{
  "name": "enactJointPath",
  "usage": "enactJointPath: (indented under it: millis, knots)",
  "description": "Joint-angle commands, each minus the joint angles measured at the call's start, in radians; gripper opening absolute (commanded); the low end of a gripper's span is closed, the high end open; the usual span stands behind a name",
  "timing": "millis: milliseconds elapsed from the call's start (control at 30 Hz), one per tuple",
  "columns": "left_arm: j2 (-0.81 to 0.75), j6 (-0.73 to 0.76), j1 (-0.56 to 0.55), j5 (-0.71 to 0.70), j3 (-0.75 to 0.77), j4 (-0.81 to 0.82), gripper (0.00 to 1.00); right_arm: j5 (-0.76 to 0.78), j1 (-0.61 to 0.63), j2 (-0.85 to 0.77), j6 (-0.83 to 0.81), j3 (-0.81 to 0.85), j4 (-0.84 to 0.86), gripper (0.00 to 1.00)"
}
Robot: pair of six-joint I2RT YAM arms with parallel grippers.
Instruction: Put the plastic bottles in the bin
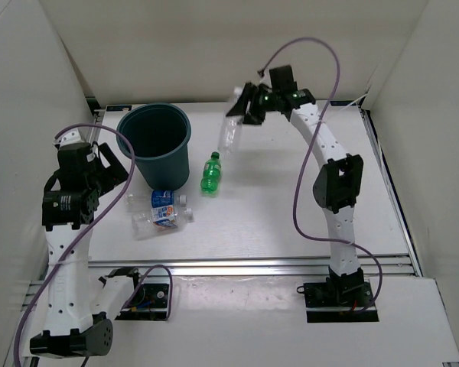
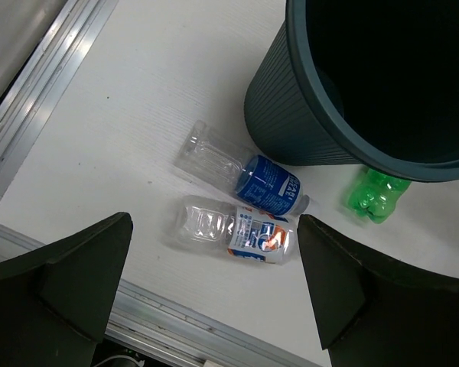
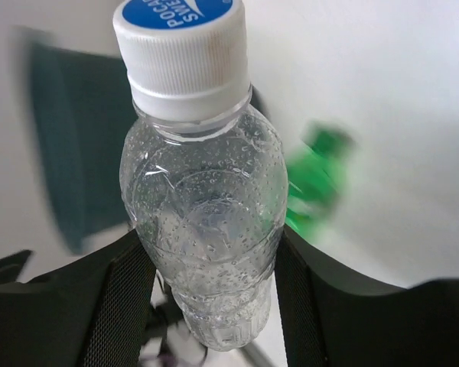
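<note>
Nearest the arm bases, the left gripper (image 2: 214,222) hangs with its jaws spread wide and nothing between them, at the left of the top view. We read this as a waiting pose: its wrist camera looks down on the next candidates.

Two clear bottles lie on their sides on the table (image 1: 291,222), just in front of the bin and touching or nearly touching each other. The blue-label bottle (image 2: 269,183) lies closer to the bin. The white-label bottle (image 2: 249,235), with blue and orange print, lies nearer the table edge. We cannot read the label text on either; it is too small.

Further back, the green bottle (image 1: 210,174) lies on the table just right of the bin's base, cap pointing away from the arm bases. It carries no label that we can see.

The bin (image 1: 167,164) stands upright at the upper left of the top view, its mouth open. From these views we cannot tell whether it holds anything.

Farthest away, the right gripper (image 1: 249,107) is clamped on a held bottle (image 3: 203,229). Its fingers (image 3: 126,306) grip the ribbed body below the shoulder, which keeps the rounded bottle from slipping. The bottle hangs above the table, to the right of the bin and apart from it. We judge it is being carried for release over the rim. Droplets cling inside its wall. The blue disc on its white cap appears to read "POCARI SWEAT", though the frame edge cuts the lettering.
</note>
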Motion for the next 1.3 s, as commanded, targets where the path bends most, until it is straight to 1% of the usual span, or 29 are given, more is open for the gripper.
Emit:
enactJointPath:
  millis: [0,67,100,133,167,267,300,367,467,500,533,567,633,667,700,733,767,800,833,867,900,933,967,1033,1067,1100,1133,1233,1267]
  knots:
    - [-0.005,0.005,-0.006,0.022,-0.01,0.029,1.0,0.054,0.079,-0.139,0.072,0.164,0.226,0.36]
    - [0.006,0.005,-0.006,0.082,-0.01,0.038,1.0,0.138,0.111,-0.151,0.119,0.175,0.318,0.35]
    - [0.016,0.005,-0.006,0.119,-0.01,0.038,1.0,0.159,0.131,-0.16,0.141,0.175,0.413,0.35]
    - [0.017,0.017,-0.006,0.139,-0.019,0.038,1.0,0.176,0.142,-0.16,0.141,0.175,0.458,0.35]
    - [0.026,0.017,-0.006,0.159,-0.019,0.038,1.0,0.207,0.154,-0.134,0.141,0.227,0.519,0.35]
    - [0.047,0.039,-0.006,0.203,0.005,0.019,1.0,0.25,0.197,-0.065,0.141,0.293,0.601,0.35]
    - [0.056,0.051,-0.006,0.217,0.006,0.019,1.0,0.268,0.219,-0.065,0.141,0.284,0.657,0.35]
    - [0.056,0.066,-0.006,0.217,0.029,0.007,1.0,0.317,0.24,-0.035,0.121,0.275,0.706,0.35]
    - [0.086,0.077,-0.04,0.204,0.055,-0.034,1.0,0.339,0.291,0.021,0.051,0.312,0.773,0.45]
    - [0.101,0.077,-0.049,0.203,0.079,-0.034,1.0,0.339,0.318,0.03,0.019,0.312,0.773,0.51]
    - [0.113,0.086,-0.058,0.203,0.088,-0.034,1.0,0.35,0.331,0.03,-0.049,0.312,0.773,0.52]
    - [0.113,0.086,-0.077,0.191,0.108,-0.043,1.0,0.35,0.349,0.03,-0.077,0.3,0.773,0.54]
    - [0.122,0.095,-0.092,0.159,0.119,-0.044,1.0,0.307,0.358,0.039,-0.132,0.299,0.713,0.67]
    - [0.122,0.095,-0.106,0.147,0.134,-0.044,1.0,0.293,0.358,0.039,-0.132,0.299,0.687,0.79]
    - [0.122,0.095,-0.106,0.138,0.145,-0.034,1.0,0.279,0.358,0.021,-0.149,0.299,0.662,0.93]
    - [0.122,0.106,-0.118,0.137,0.145,-0.034,1.0,0.279,0.358,0.003,-0.167,0.299,0.606,1.0]
    - [0.122,0.106,-0.129,0.122,0.145,-0.034,1.0,0.279,0.358,-0.052,-0.207,0.29,0.58,1.0]
    - [0.122,0.106,-0.129,0.113,0.145,-0.025,1.0,0.351,0.358,-0.089,-0.23,0.246,0.554,1.0]
    - [0.122,0.106,-0.129,0.113,0.145,-0.025,1.0,0.382,0.349,-0.125,-0.242,0.218,0.515,1.0]
    - [0.109,0.106,-0.138,0.101,0.145,-0.025,1.0,0.402,0.313,-0.184,-0.243,0.195,0.494,1.0]
    - [0.109,0.106,-0.138,0.081,0.145,-0.025,1.0,0.402,0.285,-0.208,-0.214,0.174,0.469,1.0]
    - [0.08,0.096,-0.138,0.067,0.13,-0.025,1.0,0.402,0.254,-0.224,-0.15,0.137,0.44,1.0]
    - [0.069,0.085,-0.138,0.056,0.121,-0.025,1.0,0.388,0.195,-0.247,-0.12,0.117,0.376,1.0]
    - [0.05,0.075,-0.138,0.047,0.105,-0.016,1.0,0.338,0.123,-0.248,-0.065,0.063,0.316,1.0]
    - [0.035,0.075,-0.138,0.047,0.09,-0.016,1.0,0.306,0.107,-0.248,-0.065,-0.002,0.276,1.0]
    - [0.035,0.075,-0.138,0.047,0.09,-0.016,1.0,0.272,0.093,-0.248,-0.055,-0.032,0.26,1.0]
    - [0.024,0.075,-0.138,0.059,0.081,-0.016,1.0,0.184,0.073,-0.235,-0.055,-0.058,0.26,1.0]
    - [0.014,0.054,-0.138,0.071,0.07,0.005,1.0,0.072,0.059,-0.131,-0.032,-0.06,0.196,1.0]
    - [0.004,0.042,-0.138,0.085,0.044,0.006,1.0,0.036,0.059,-0.064,-0.032,-0.047,0.185,1.0]
